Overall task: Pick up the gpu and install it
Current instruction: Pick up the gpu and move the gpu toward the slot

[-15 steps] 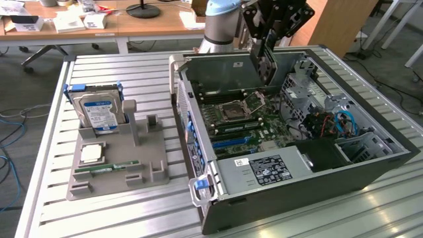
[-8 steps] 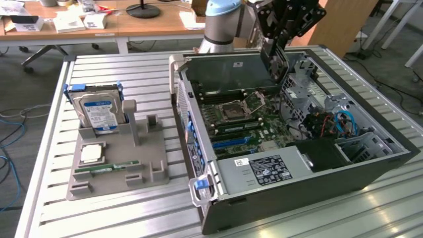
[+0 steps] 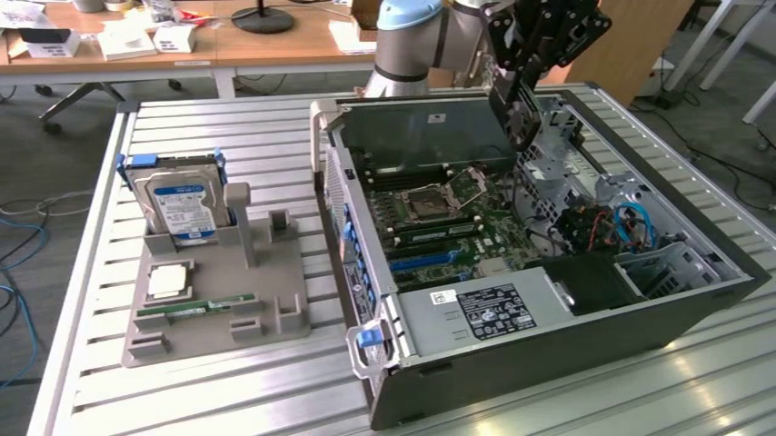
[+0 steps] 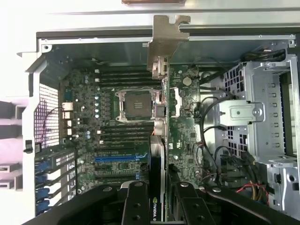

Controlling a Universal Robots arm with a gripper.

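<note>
Nearest the camera in the exterior view, lower centre: power supply (image 3: 485,309) sat in the front corner of the open computer case (image 3: 679,300), label facing up.

Lower left of the frame: grey parts holder (image 3: 206,318) lay on the slatted metal table (image 3: 243,136), apart from the case. It carried a green RAM stick (image 3: 194,309) lying flat. Behind that, a silver hard drive (image 3: 182,204) with a blue-white label stood upright.

Mid frame: motherboard (image 3: 449,218) was exposed, CPU socket (image 3: 439,195) near its centre.

Upper centre-right: gripper (image 3: 524,82) hung over the far end of the case, partly closed and clamped on the gpu (image 3: 524,113). The card hung on edge, above the board and not seated.

In the wrist view the gripper (image 4: 157,201) had one black finger (image 4: 136,206) on each side of the gpu (image 4: 156,159). The card was seen edge-on over the motherboard (image 4: 187,140), between the CPU socket (image 4: 136,105) and the drive cage (image 4: 253,112). Its metal bracket was at the end away from the fingers.

Top of the exterior frame: arm (image 3: 412,36) rose behind the case; wooden desks (image 3: 291,45) stood beyond.
</note>
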